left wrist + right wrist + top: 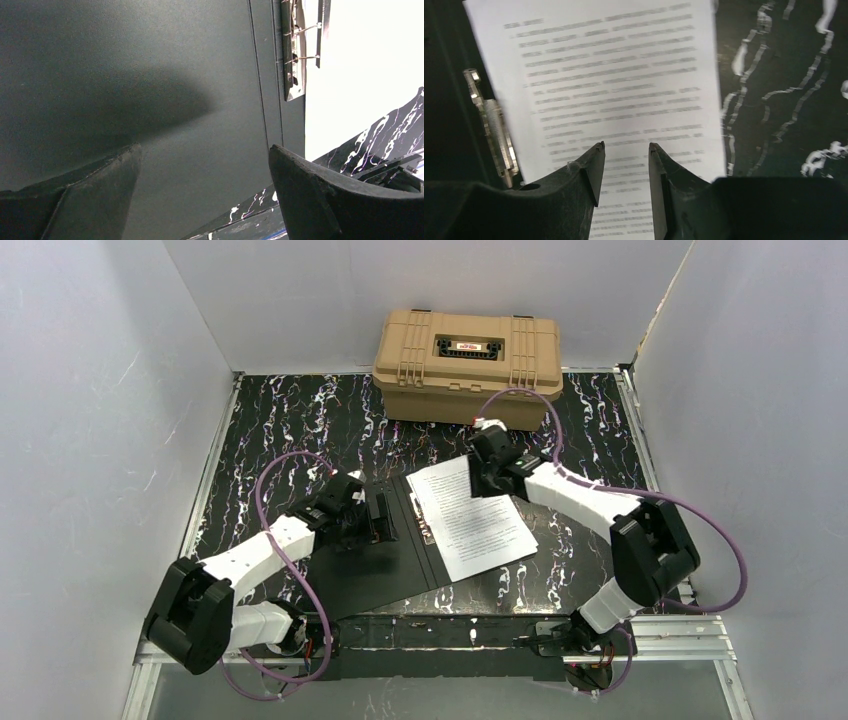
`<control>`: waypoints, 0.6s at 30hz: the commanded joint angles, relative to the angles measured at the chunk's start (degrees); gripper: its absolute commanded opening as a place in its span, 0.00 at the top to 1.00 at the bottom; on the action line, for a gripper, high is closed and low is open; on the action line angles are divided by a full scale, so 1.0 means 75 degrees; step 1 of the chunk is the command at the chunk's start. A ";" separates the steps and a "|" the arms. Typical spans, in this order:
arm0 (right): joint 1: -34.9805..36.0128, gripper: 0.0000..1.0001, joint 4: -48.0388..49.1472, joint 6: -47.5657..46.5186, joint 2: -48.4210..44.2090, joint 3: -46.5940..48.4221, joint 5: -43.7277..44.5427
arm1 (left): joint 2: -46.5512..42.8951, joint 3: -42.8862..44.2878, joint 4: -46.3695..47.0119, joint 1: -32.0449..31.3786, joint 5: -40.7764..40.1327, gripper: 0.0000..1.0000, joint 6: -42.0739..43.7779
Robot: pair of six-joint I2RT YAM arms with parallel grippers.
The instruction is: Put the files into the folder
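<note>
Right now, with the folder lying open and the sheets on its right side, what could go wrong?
1. The files look loose beside the metal clip, and their right edge meets the bare table. They may slip or crease when the folder closes.
2. The right end effector, slightly open, is close over the files. A sideways move could drag the top sheet.
3. The left end effector is open over the folder's flat left half, which offers no edge to pinch there.
</note>
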 commanded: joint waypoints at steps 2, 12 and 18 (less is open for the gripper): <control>-0.0963 0.55 -0.0153 -0.0254 -0.0514 -0.0461 0.0263 | 0.0157 -0.0118 0.0071 -0.0035 -0.0108 0.05 -0.0015; -0.2119 0.70 -0.0041 0.0207 -0.0441 -0.0919 0.1176 | 0.0243 -0.0172 0.0138 -0.0035 -0.0074 0.06 -0.0027; -0.2253 0.88 0.0107 0.0330 -0.0032 -0.1000 0.1261 | 0.0272 -0.0213 0.0176 -0.0036 -0.0081 0.06 -0.0021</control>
